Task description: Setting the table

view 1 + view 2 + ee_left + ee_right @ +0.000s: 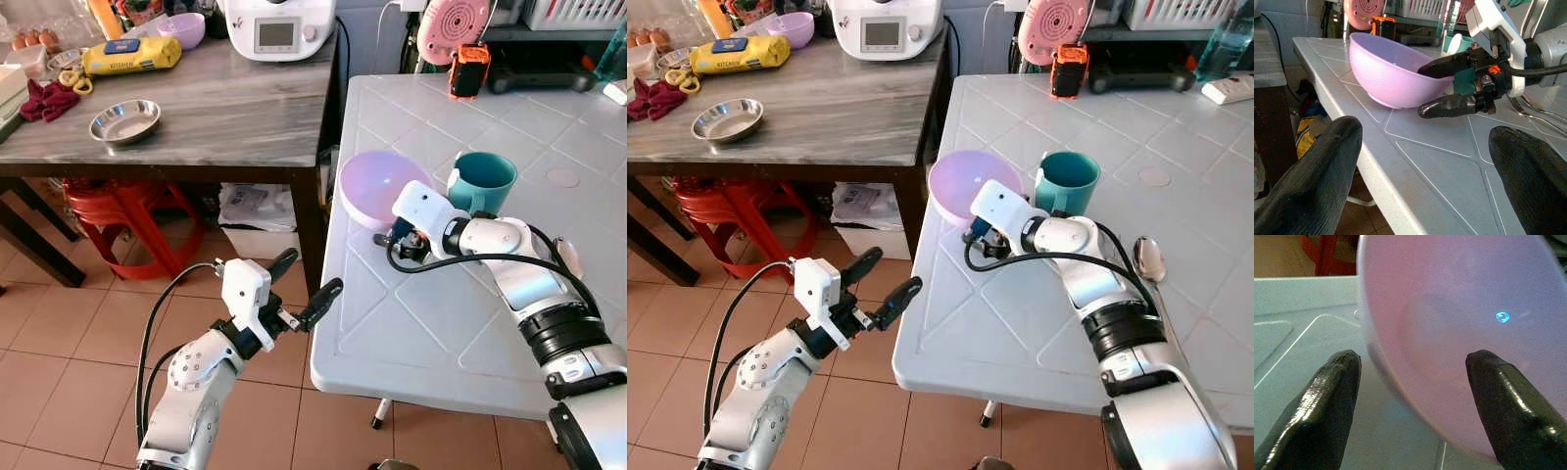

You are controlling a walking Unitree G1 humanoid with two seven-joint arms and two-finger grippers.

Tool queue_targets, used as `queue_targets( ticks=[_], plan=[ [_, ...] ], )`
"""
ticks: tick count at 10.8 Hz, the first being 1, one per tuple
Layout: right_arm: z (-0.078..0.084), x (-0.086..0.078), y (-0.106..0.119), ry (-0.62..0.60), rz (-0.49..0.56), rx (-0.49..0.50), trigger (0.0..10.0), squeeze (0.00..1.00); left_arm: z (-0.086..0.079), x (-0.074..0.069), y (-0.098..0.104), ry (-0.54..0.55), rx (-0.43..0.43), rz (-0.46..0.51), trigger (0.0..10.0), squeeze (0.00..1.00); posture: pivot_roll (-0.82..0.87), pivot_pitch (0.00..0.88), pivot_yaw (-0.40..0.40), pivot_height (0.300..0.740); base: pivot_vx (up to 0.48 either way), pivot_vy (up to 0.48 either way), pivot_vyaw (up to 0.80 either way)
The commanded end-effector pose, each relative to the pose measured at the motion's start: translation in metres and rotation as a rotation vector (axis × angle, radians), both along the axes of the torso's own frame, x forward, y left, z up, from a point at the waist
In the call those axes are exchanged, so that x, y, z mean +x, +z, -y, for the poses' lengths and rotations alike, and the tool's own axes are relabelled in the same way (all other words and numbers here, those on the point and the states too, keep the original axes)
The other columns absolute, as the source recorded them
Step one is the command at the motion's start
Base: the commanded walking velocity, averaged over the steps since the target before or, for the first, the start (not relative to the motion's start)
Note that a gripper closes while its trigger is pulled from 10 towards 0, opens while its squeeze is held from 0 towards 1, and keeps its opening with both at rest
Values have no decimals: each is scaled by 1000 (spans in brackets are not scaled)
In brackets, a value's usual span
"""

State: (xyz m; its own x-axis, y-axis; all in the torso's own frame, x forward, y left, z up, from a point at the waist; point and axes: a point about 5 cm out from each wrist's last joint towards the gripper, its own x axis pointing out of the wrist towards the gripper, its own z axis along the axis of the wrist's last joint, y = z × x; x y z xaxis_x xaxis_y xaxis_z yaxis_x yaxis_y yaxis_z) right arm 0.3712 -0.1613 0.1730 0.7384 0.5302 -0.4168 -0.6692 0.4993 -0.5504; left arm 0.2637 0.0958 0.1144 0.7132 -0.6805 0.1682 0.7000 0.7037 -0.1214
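A: Where was the lilac bowl (376,184)?

B: Near the white table's (431,333) left edge, tilted, just beside the teal mug (482,182).

A: And the right gripper (1436,88)?

B: Spread wide over its rim, one finger inside, likely to grip it.

A: The left gripper (304,286)?

B: Open, empty, off the edge, probably waiting.

White plastic table (460,323) beside a grey-topped counter (225,108) — terracotta tile floor (69,343).

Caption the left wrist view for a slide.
Right gripper straddles the rim of the pink bowl on the white table.
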Motion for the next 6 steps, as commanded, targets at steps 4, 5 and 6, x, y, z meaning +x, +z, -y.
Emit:
queue_targets(
  ticks=[4,5,6],
  plan=[
    [-5,4,3,67,1,-35,0,0,-3,-1,-3,7,38,-3,10000,0,-105,109,86,740,0,0,0],
    [-3,4,3,68,14,-51,0,0,-3,0,-5,10,43,-8,10000,0,-105,110,86,740,0,0,0],
    [-1,5,2,68,29,-68,0,0,-3,2,-8,11,48,-16,10000,0,-107,111,87,740,0,0,0]
  ],
)
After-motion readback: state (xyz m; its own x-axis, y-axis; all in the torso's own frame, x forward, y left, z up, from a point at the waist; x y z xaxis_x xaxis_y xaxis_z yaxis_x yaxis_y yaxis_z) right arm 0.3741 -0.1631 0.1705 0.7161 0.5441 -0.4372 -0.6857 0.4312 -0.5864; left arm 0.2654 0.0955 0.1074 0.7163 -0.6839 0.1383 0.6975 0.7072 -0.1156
